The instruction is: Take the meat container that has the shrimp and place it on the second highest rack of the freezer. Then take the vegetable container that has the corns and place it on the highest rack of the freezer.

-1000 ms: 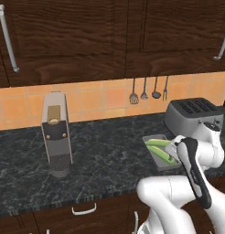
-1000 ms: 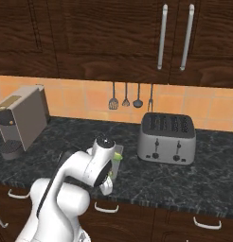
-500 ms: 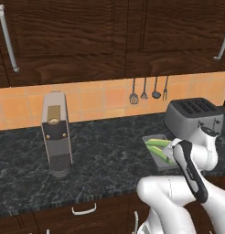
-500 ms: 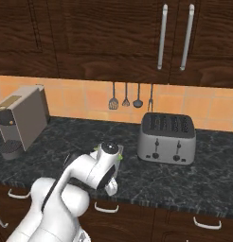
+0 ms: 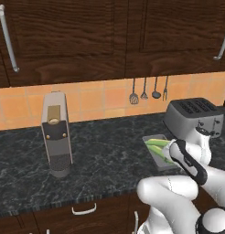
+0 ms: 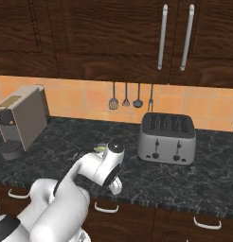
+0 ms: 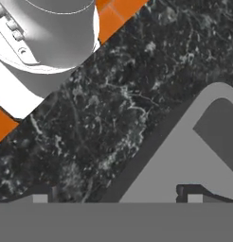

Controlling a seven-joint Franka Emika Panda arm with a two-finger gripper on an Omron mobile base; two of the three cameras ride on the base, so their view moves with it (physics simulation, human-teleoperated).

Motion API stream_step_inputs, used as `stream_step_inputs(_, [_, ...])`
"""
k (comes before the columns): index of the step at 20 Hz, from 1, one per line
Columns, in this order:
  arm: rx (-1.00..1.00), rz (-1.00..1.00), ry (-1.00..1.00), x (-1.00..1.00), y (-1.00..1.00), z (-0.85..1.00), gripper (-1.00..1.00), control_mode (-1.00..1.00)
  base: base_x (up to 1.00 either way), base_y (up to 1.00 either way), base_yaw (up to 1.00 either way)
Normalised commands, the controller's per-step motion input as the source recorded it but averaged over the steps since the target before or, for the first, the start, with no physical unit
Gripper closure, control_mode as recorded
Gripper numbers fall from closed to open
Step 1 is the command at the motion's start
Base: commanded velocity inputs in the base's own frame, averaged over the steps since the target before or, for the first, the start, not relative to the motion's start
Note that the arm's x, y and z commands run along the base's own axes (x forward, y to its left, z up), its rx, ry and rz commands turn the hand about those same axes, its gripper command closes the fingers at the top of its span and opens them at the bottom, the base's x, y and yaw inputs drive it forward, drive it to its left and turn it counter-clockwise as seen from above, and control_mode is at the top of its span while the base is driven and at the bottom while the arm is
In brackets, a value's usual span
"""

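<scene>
You find the corn tray [image 5: 156, 147] on the dark speckled table [image 5: 105, 155], just in front of and to the left of the toaster [image 5: 193, 118] as the left base view shows it. Two green-yellow cobs [image 5: 156, 145] lie in it, side by side along its length. The robot's forearm covers the near end of the tray in that view. In the right base view you see only a small green-yellow patch of the cobs [image 6: 98, 149] above the arm's wrist joint.

In the hand view, a grey tray corner [image 7: 184, 160] with a rounded rim fills the lower right, resting on the table [image 7: 113, 118]. Its inner floor appears darker toward the right edge. The two dark fingertips [image 7: 40, 194] of the claw [image 7: 116, 196] rise at the bottom of that view, set wide apart. One tip stands over the table surface, the other [image 7: 192, 194] over the tray rim. The claw is fully spread and holds nothing.

To the upper left of the hand view you see the white and grey base of the robot [image 7: 47, 33] and a strip of orange tile [image 7: 118, 14].

Further out, a coffee machine [image 5: 56, 135] stands upright on the table, well apart from the tray on its left. Four utensils [image 5: 148, 90] hang on the orange tiled wall [image 5: 96, 98] behind the toaster. Dark wooden cabinets [image 5: 109, 36] with long grey handles [image 5: 8, 43] run above.
</scene>
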Motion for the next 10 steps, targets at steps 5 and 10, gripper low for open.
stream_step_inputs(5, [-0.06,0.00,0.12,0.18,0.15,-0.37,-1.00,-1.00,0.00,0.00,0.00])
stream_step_inputs(10, [-0.02,0.00,0.03,0.02,0.18,-0.24,1.00,-1.00,0.00,0.00,0.00])
